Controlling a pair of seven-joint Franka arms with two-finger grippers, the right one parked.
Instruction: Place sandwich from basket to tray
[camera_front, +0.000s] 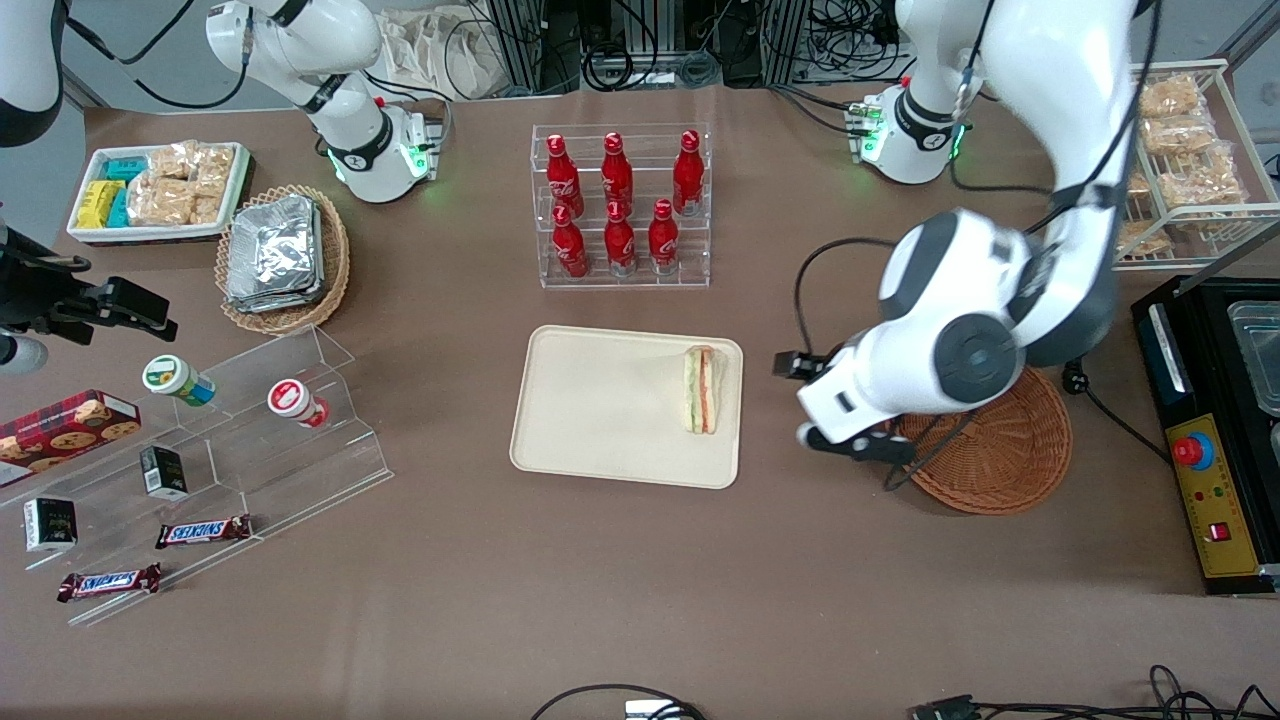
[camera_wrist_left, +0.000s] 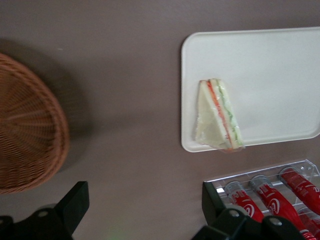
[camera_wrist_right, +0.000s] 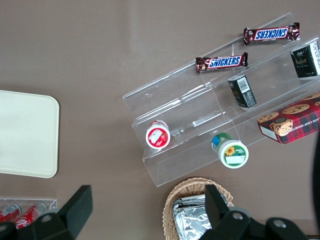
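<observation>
Gripper (camera_front: 855, 440) is held w/ jaws spread, empty (between basket (camera_front: 1000, 460) & tray (camera_front: 600, 400)); sandwich (camera_front: 700, 390) is seen on tray.

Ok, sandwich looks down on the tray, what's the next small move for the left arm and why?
Probably just retreat to rest. The sandwich lies on the tray near the edge facing the basket, and the gripper is open, holding nothing, above bare table between basket and tray. Nothing seems left to carry.

The sandwich (camera_front: 701, 390) lies on the tray (camera_front: 590, 410), at its edge toward the basket (camera_front: 1010, 460). The gripper (camera_front: 790, 400) hangs open above the desk (camera_front: 640, 580), between tray and basket.
</observation>
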